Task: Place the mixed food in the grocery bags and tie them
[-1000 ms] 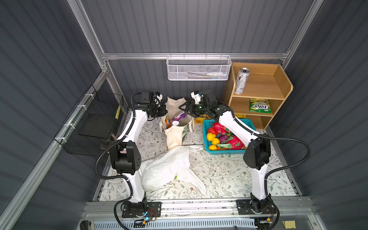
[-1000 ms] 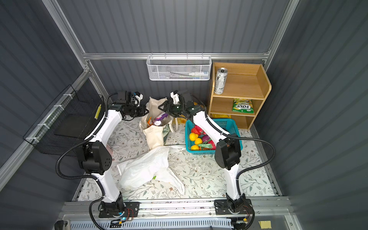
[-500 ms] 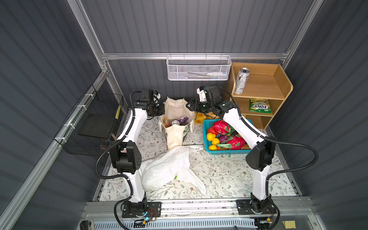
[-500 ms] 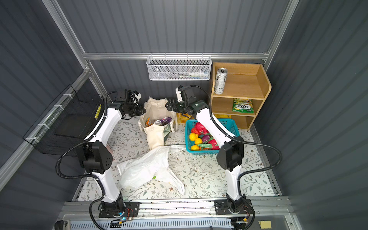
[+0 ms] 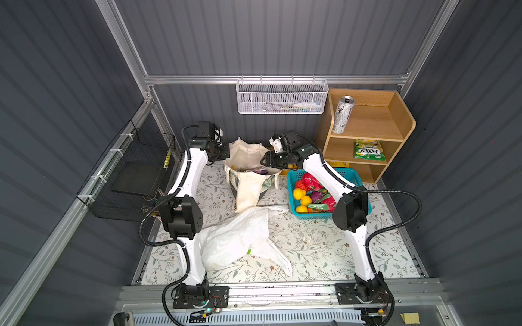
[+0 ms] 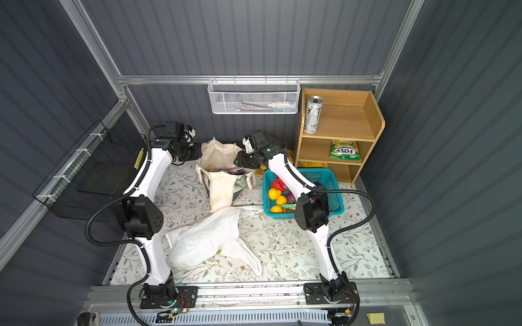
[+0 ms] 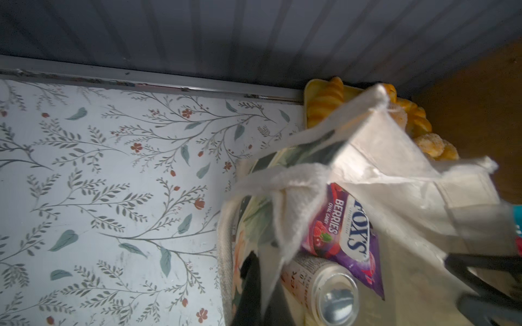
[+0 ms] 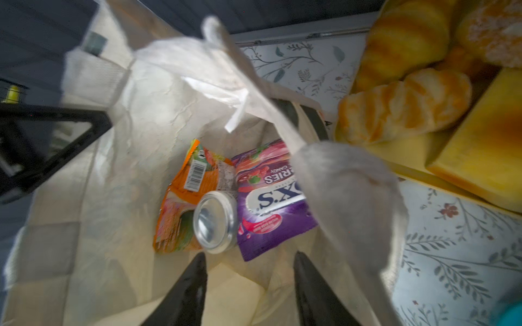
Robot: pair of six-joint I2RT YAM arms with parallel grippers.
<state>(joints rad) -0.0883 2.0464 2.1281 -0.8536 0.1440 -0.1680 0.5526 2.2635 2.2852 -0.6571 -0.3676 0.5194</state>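
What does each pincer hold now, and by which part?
The left pincer grips the tote by its rim. The right pincer is open and holds nothing.

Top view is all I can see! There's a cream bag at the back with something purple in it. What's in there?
Observer: The right wrist view looks into the cream tote: a purple FOX'S pouch, a silver can and an orange packet.
Operator: Is anything getting grabbed?
Observer: No, the right gripper is open above them, nothing between its jaws.
Operator: And the other side?
Observer: The left wrist view shows the left gripper shut, pinching the tote's cloth edge.
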